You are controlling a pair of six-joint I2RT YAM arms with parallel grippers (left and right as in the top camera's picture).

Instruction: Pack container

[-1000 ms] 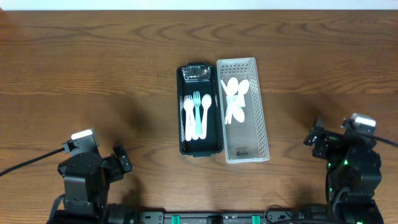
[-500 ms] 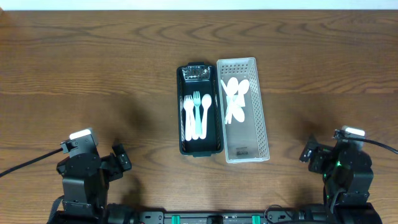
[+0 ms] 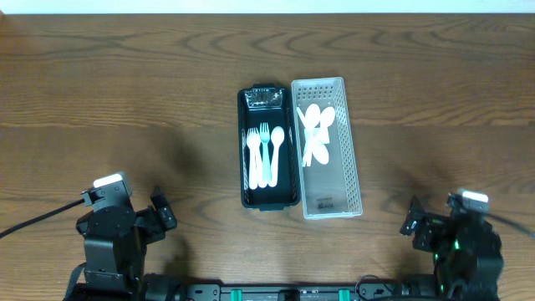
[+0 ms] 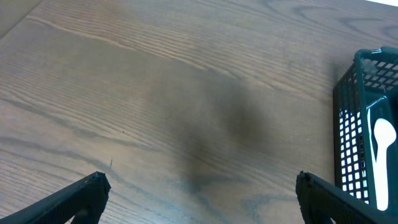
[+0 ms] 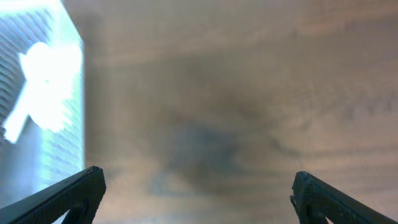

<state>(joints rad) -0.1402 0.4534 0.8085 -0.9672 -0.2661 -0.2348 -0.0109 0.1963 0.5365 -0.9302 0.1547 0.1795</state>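
Note:
A dark green basket (image 3: 269, 201) at the table's middle holds white and pale blue forks and a spoon (image 3: 264, 152), with a perforated wall at its far end (image 3: 262, 98). Touching its right side, a white perforated basket (image 3: 334, 205) holds several white spoons (image 3: 315, 134). My left gripper (image 3: 160, 216) is open and empty near the front left edge; its wrist view shows bare wood between the jaws (image 4: 199, 193) and the green basket's corner (image 4: 367, 124). My right gripper (image 3: 415, 224) is open and empty at the front right; its blurred wrist view (image 5: 199, 193) shows the white basket (image 5: 37, 93) at left.
The wooden table (image 3: 125, 109) stretches round the two baskets. The arm bases stand at the front edge, left (image 3: 109, 242) and right (image 3: 464, 251).
My right arm has drawn back toward the front edge and lowered. The left arm and both baskets have not moved.

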